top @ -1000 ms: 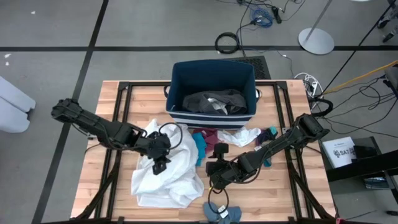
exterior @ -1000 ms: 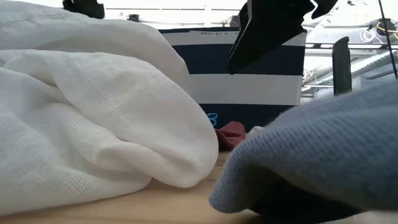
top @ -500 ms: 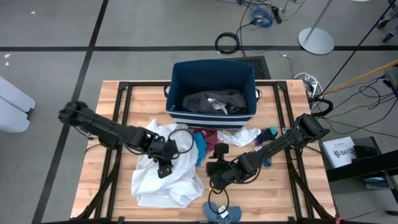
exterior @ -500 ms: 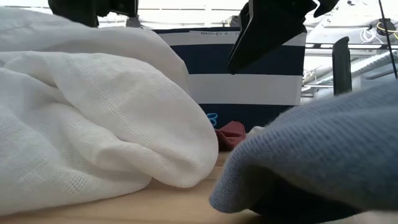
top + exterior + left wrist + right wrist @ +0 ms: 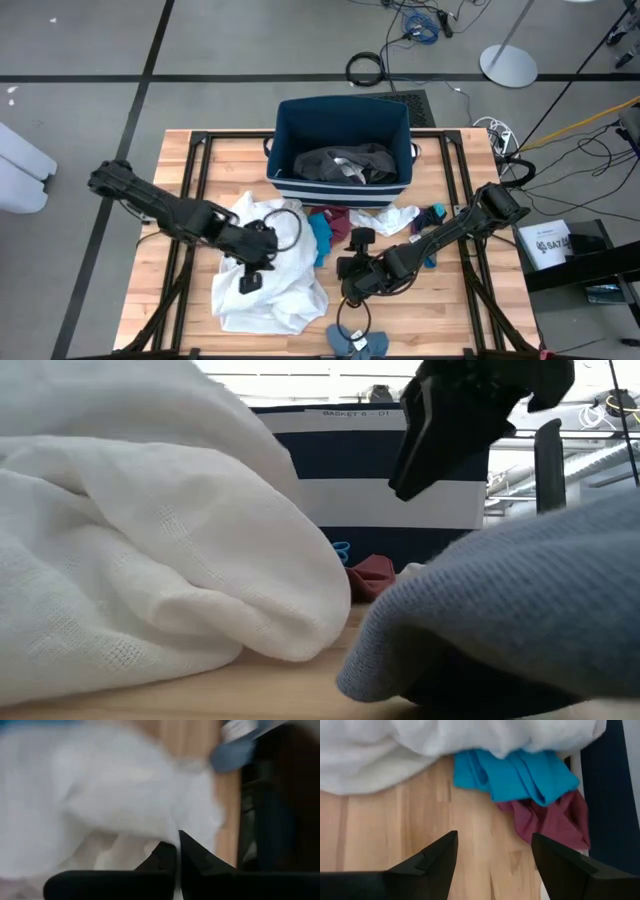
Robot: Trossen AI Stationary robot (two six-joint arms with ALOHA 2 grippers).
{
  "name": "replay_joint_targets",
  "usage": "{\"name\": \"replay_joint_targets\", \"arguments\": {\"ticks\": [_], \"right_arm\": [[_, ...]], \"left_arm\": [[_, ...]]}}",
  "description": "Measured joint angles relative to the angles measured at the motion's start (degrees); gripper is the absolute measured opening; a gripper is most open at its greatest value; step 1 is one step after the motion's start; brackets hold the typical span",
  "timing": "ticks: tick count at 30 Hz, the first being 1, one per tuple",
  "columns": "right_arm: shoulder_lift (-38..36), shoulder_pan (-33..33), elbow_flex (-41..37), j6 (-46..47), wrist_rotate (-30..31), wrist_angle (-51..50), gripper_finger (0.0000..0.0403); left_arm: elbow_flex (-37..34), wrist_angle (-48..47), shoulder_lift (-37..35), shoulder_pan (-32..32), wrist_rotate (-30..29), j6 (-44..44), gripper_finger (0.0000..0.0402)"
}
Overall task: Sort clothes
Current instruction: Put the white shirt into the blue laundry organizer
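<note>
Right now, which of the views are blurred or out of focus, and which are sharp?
The left wrist view is blurred by motion: the white garment is smeared. In the low view the grey cloth near the lens is soft, while the white garment's weave is crisp. The right wrist view is fairly sharp on the teal sock and maroon piece. The high view is sharp.

Teal sock (image 5: 517, 775) over maroon piece (image 5: 555, 820) — bare wood.

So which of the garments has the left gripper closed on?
The large white garment: the left gripper is shut on a fold of it. The teal piece and maroon piece lie untouched beside it.
</note>
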Motion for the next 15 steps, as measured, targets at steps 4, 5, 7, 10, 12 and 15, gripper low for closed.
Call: {"name": "replay_joint_targets", "arguments": {"ticks": [4,5,7,10,12,15], "right_arm": [[0.00,0.00,0.00,0.73,0.31,-0.85,0.0240],[0.00,0.00,0.00,0.70,0.34,-0.81,0.0240],[0.00,0.00,0.00,0.60,0.44,-0.81,0.0240],[0.00,0.00,0.00,0.28,1.51,-0.74,0.0240],[0.00,0.00,0.00,0.21,1.53,-0.63,0.0240],[0.00,0.00,0.00,0.13,1.55,-0.10,0.0240]], "left_arm": [[5.95,0.25,-3.97,-2.42,-0.35,2.58,0.0005],[7.29,0.28,-4.77,-3.26,-0.57,3.12,0.0004],[9.30,0.39,-6.23,-4.91,-1.49,4.66,0.0004],[11.27,1.09,-8.50,-7.18,-4.46,7.14,0.0004],[11.46,0.96,-9.75,-8.26,-7.40,7.30,0.0003],[11.44,-0.10,-10.55,-9.17,-10.30,7.28,0.0003]]}}
